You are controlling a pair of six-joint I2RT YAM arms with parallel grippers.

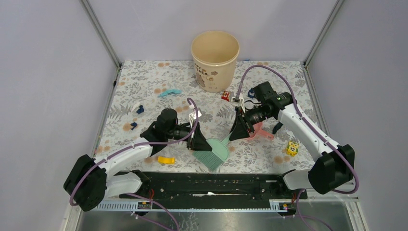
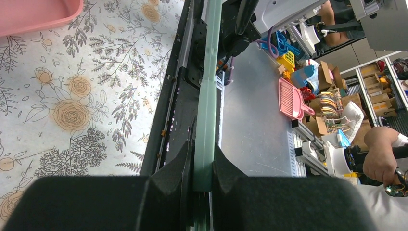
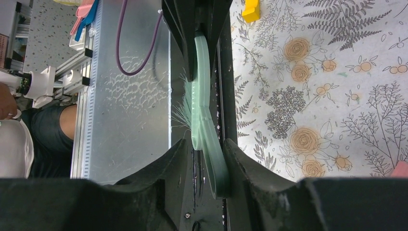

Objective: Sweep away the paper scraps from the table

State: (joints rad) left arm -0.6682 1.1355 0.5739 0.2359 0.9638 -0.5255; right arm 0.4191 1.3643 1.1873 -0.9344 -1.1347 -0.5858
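Two dark navy paper scraps [image 1: 139, 109] [image 1: 133, 125] and a light-blue strip [image 1: 169, 92] lie on the left half of the flowered table [image 1: 144, 77]. A green hand brush [image 1: 214, 153] hangs between both grippers over the table's front middle. My left gripper [image 1: 198, 139] is shut on the brush, seen edge-on in the left wrist view [image 2: 208, 96] between the jaws [image 2: 203, 161]. My right gripper [image 1: 236, 130] stands open around the brush handle [image 3: 209, 144]; the handle touches one finger and a gap shows at the other [image 3: 202, 159]. A pink dustpan [image 1: 260, 132] lies under the right gripper.
A beige bucket [image 1: 215, 57] stands at the back middle. A red toy cube [image 1: 225, 95] sits near it and a yellow toy cube [image 1: 292, 148] at the front right. A flat yellow piece [image 1: 166, 160] lies front left. The black arm rail [image 1: 211, 185] runs along the near edge.
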